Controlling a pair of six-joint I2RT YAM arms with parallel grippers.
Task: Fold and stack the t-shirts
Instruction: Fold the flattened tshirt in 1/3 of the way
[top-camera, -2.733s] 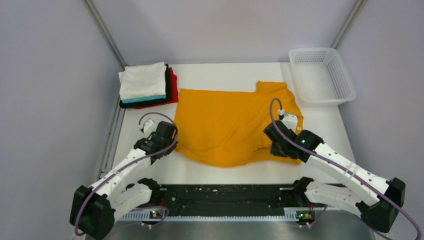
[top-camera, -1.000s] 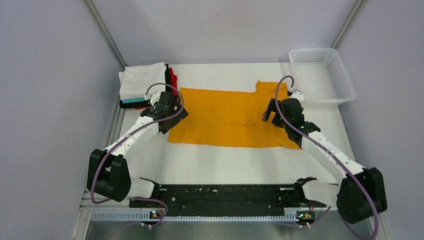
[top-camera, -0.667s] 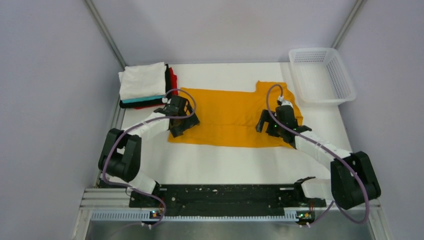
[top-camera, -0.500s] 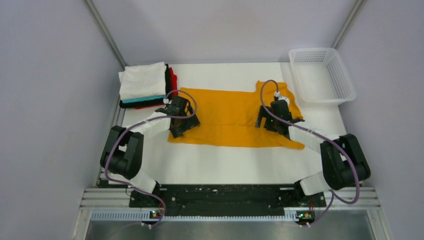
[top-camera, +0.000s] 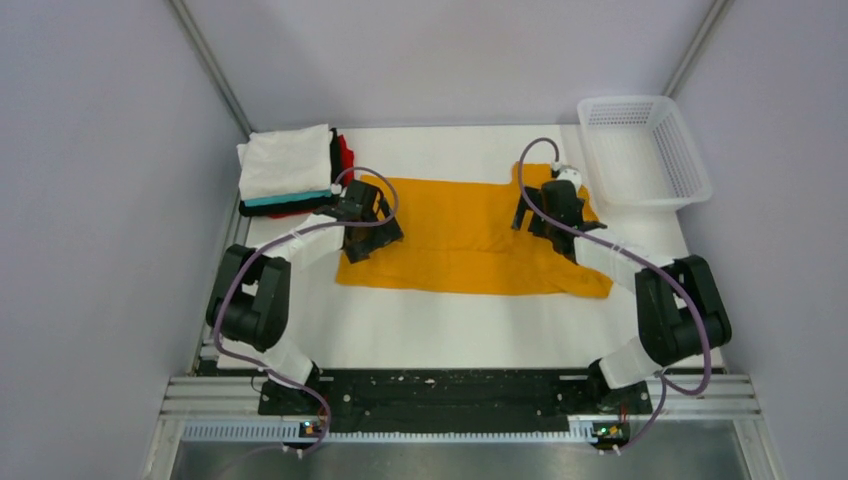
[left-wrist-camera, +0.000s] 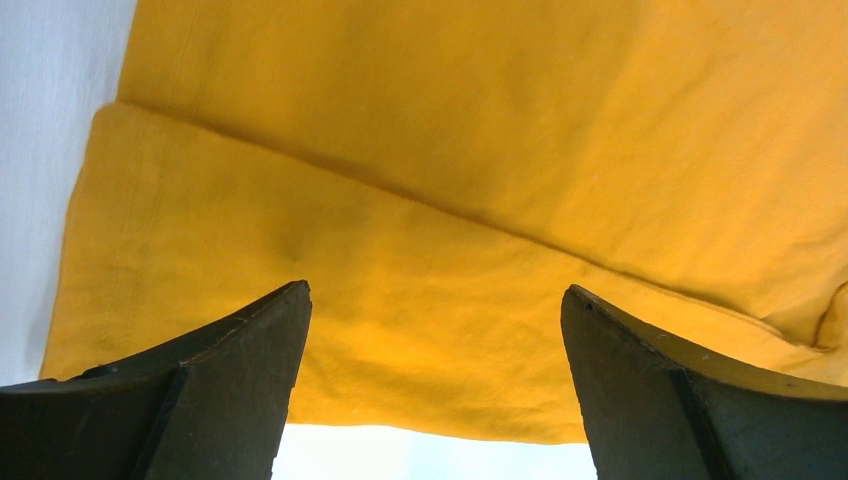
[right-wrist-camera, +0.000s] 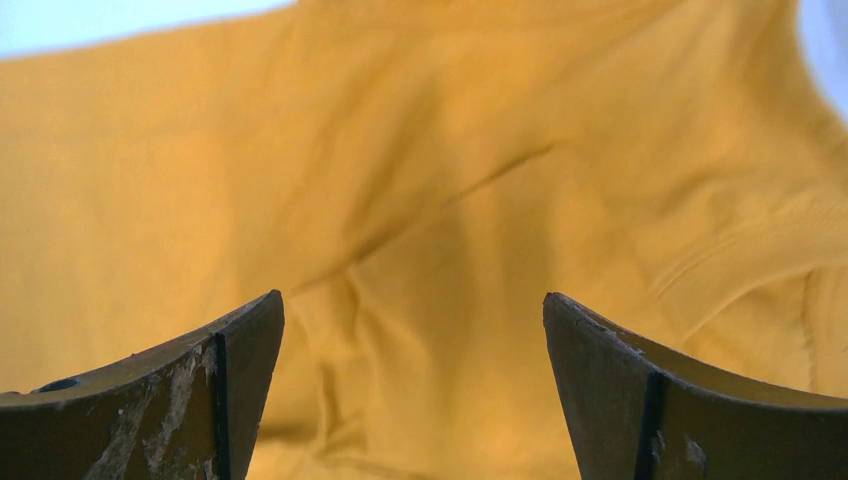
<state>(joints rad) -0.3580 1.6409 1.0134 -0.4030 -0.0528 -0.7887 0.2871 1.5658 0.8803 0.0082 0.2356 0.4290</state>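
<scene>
An orange-yellow t-shirt (top-camera: 470, 240) lies across the middle of the table, folded into a long band. My left gripper (top-camera: 372, 228) hovers open over its left end. In the left wrist view the shirt (left-wrist-camera: 500, 150) shows a fold line, and the left gripper (left-wrist-camera: 435, 288) has nothing between its fingers. My right gripper (top-camera: 542, 213) is open over the shirt's right part, near the sleeve. The right wrist view shows wrinkled orange cloth (right-wrist-camera: 400, 150) under the empty right gripper (right-wrist-camera: 412, 296). A stack of folded t-shirts (top-camera: 288, 165), white on top, sits at the back left.
A white mesh basket (top-camera: 690, 165) stands at the back right corner. Grey walls close in the table on the left, right and back. White table surface (top-camera: 450, 330) lies between the shirt and the arm bases.
The shirt's near half has been folded over toward the back, turning it into a band. Both grippers then let go and moved over it, the right one drifting farther back.
</scene>
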